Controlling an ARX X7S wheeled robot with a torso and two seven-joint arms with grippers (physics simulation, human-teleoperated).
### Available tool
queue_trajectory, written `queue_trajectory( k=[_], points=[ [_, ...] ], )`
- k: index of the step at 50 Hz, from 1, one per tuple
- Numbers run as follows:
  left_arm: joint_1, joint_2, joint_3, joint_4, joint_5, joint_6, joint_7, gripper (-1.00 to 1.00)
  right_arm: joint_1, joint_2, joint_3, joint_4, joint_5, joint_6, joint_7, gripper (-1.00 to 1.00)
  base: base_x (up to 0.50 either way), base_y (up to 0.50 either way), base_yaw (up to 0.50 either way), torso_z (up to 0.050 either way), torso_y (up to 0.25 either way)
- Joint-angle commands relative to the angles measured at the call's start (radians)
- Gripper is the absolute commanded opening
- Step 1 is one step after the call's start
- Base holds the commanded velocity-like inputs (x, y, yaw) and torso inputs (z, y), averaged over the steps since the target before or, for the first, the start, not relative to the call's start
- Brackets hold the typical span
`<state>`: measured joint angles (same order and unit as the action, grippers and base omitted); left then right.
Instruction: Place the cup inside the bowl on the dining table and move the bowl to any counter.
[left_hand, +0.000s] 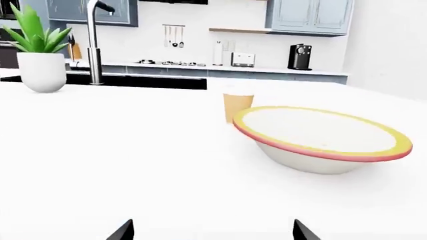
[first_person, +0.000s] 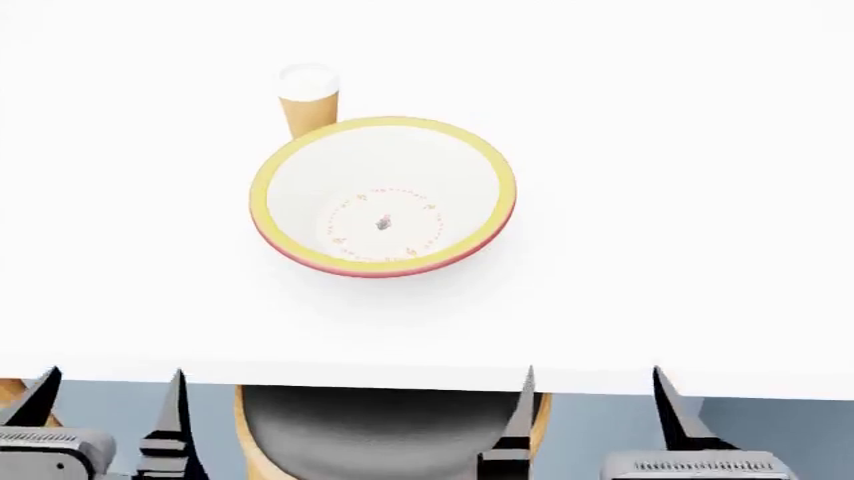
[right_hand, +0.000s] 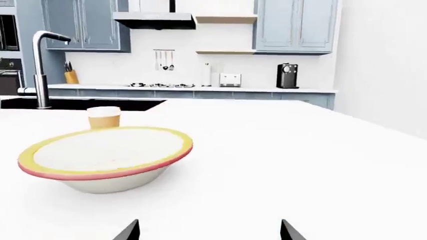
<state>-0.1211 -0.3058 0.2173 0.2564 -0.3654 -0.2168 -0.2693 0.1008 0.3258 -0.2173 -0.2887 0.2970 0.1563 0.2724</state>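
Left wrist view
Bowl (left_hand: 323, 138): sits upright on the table (left_hand: 133, 150), white inside, yellow rim, pink band under the rim.
Cup (left_hand: 237, 106): upright just behind the bowl, partly hidden by the rim; whether they touch, I cannot tell.
Left gripper (left_hand: 213, 232): only two dark fingertips show, spread wide with nothing between them, well short of the bowl.
Plant (left_hand: 39, 50): green leaves in a white pot, well off to the side of the bowl, next to a chrome tap (left_hand: 93, 42).
Counter (left_hand: 220, 69): far behind the bowl, with a black coffee machine (left_hand: 299, 56) and a toaster (left_hand: 242, 59) on it.

Head view
Bowl (first_person: 383, 195): on the table (first_person: 667, 200), a ring of small orange marks on its bottom, nothing in it.
Cup (first_person: 308, 99): stands outside the bowl on its far side, close to the rim.
Left gripper (first_person: 110, 400): below the table's near edge, well apart from the bowl, fingers parted and holding nothing.
Right gripper (first_person: 591, 395): likewise below the near edge, fingers parted, holding nothing.
Chair (first_person: 387, 430): grey seat with a wooden frame, under the table edge nearest the bowl.

Right wrist view
Bowl (right_hand: 105, 157): upright on the table (right_hand: 300, 160).
Cup (right_hand: 104, 118): behind the bowl, only its top showing over the rim.
Right gripper (right_hand: 210, 231): two dark tips set apart, clear of the bowl.
Tap (right_hand: 41, 65): beyond the bowl, at the dark sink.
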Motion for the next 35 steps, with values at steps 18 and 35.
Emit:
queue_trajectory(
  k=[18,35],
  points=[
    [-0.45,-0.105,-0.062,-0.087,-0.167,-0.366,0.064,1.0,0.372,0.205,0.19,-0.083,0.317,0.436,-0.073,1.0,0.0,0.0,0.0,0.0,0.0],
    [-0.444,-0.123,-0.056,-0.112,-0.164,-0.372,0.072,1.0,0.337,0.203,0.206,-0.039,0.318,0.429,-0.065,1.0,0.37,0.0,0.0,0.0,0.0]
  ],
)
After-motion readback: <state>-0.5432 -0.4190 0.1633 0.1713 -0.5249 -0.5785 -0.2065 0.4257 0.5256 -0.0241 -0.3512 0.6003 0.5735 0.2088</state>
